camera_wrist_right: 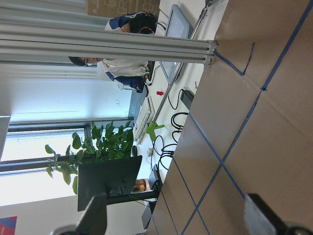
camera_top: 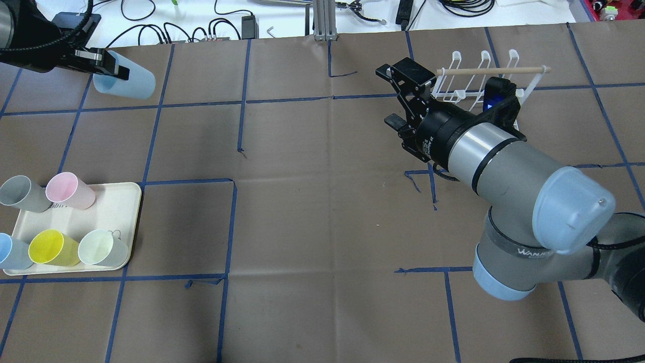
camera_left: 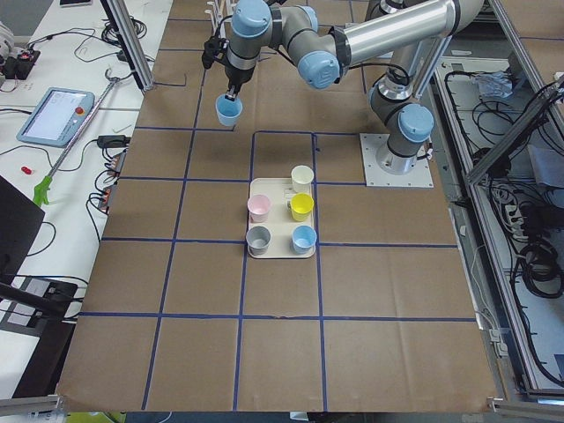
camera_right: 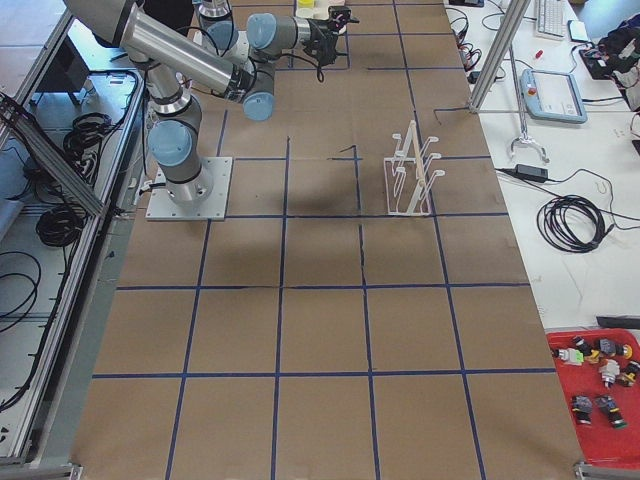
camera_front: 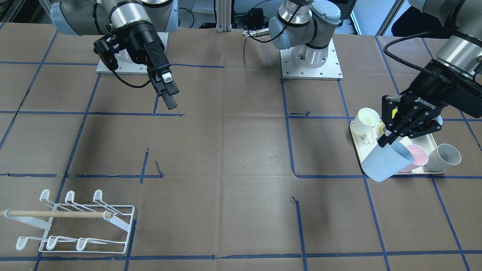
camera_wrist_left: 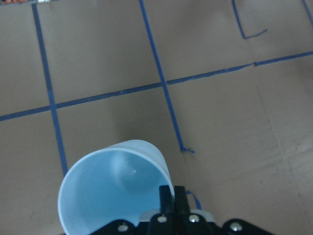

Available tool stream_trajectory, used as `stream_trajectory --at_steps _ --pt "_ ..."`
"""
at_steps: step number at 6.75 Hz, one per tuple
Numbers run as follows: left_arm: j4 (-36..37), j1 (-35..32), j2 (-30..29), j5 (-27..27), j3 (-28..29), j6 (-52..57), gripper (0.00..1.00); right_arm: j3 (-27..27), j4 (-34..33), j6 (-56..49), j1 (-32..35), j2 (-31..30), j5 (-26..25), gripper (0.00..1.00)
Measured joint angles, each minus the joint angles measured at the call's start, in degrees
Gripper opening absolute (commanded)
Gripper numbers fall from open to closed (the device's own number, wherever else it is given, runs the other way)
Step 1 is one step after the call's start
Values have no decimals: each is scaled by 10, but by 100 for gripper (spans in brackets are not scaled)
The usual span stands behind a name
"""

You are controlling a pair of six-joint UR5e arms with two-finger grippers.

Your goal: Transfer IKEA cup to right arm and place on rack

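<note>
A light blue IKEA cup (camera_top: 128,81) hangs tilted above the table, with my left gripper (camera_top: 110,66) shut on its rim. The left wrist view looks into the cup (camera_wrist_left: 115,188), one finger inside the rim and one outside. From the front, the cup (camera_front: 388,162) hangs over the tray's near edge. The right arm's gripper (camera_top: 389,96) hovers open and empty beside the rack (camera_top: 478,80), and its spread fingertips (camera_wrist_right: 95,215) frame the right wrist view. The white wire rack (camera_front: 75,222) with its wooden dowel holds no cup.
A cream tray (camera_top: 121,201) on the robot's left holds grey, pink, yellow, pale green and blue cups. Brown paper with blue tape lines covers the table. A person (camera_wrist_right: 129,29) sits at a desk beyond the table's far edge.
</note>
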Motion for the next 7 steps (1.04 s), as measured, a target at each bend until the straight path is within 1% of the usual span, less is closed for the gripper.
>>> stream_trajectory --at_steps 2,4,5,6,7 --pt "96 0 44 -98 -88 2 0 1 1 2 0 0 -14 100" --pt "235 -3 54 -201 -167 2 0 1 7 2 1 1 -15 100" --pt "293 -16 51 -231 -189 2 0 3 8 14 1 1 -17 100" --pt "355 -40 38 -244 -203 1 0 9 9 49 2 0 -20 100" --pt "434 -62 6 -249 -210 0 0 16 10 91 2 -1 -22 100"
